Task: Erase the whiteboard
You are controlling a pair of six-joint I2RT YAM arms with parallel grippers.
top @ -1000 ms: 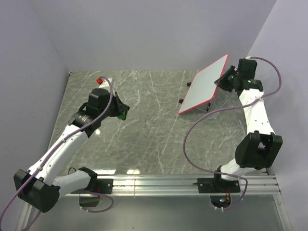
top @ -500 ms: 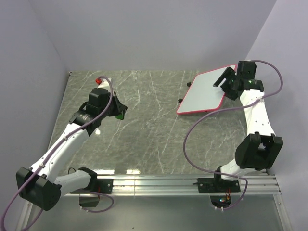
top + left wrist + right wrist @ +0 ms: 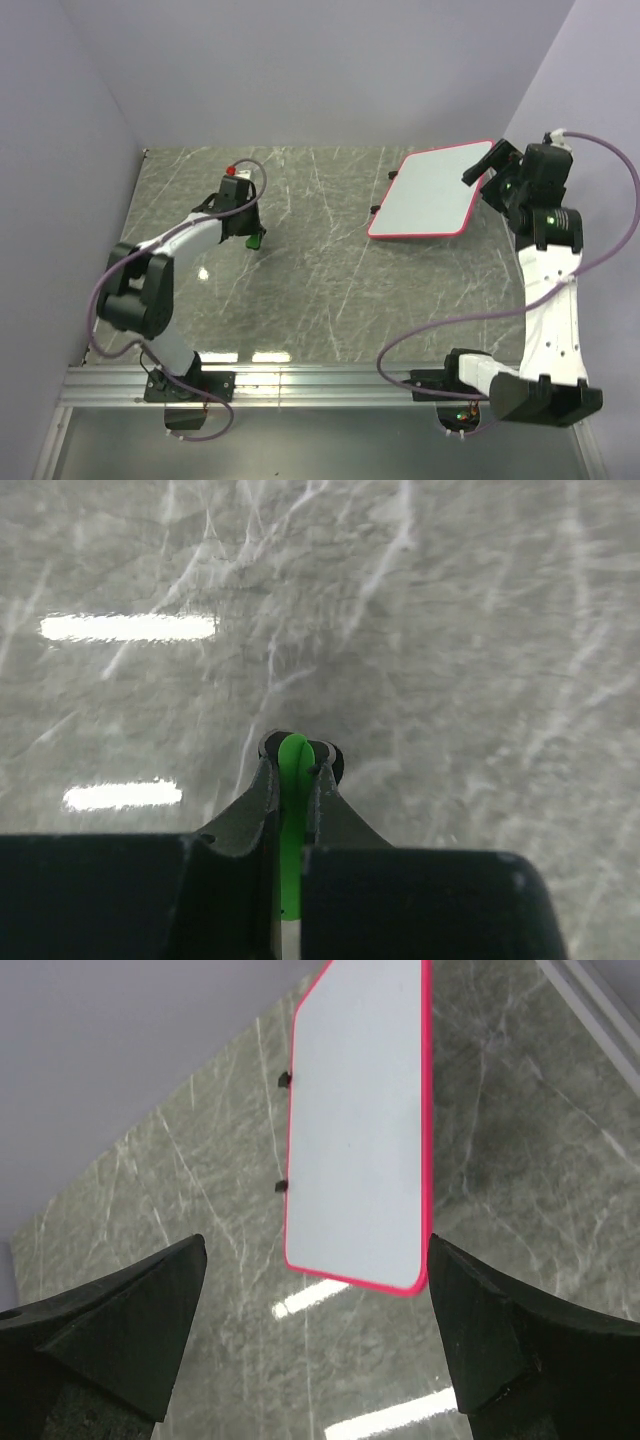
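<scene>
The whiteboard (image 3: 425, 190) lies tilted on the marble table at the back right. It is white with a red-pink rim, and its face looks blank in the right wrist view (image 3: 360, 1120). My right gripper (image 3: 486, 168) hovers over the board's right edge, open, with nothing between its fingers (image 3: 150, 1310); the board's near end shows between them. My left gripper (image 3: 252, 236) is low over the table's left middle, shut on a small green block (image 3: 293, 780) that pokes out between its fingertips.
Two small black clips (image 3: 392, 173) stick out of the board's left edge. Lilac walls close in the back and both sides. The metal rail (image 3: 320, 380) with both arm bases runs along the near edge. Purple cables loop from each arm.
My right gripper opened and let go of the whiteboard, which dropped from a steep tilt to a lower one; that arm drew back to the right. My left arm folded in, still gripping the green block.
</scene>
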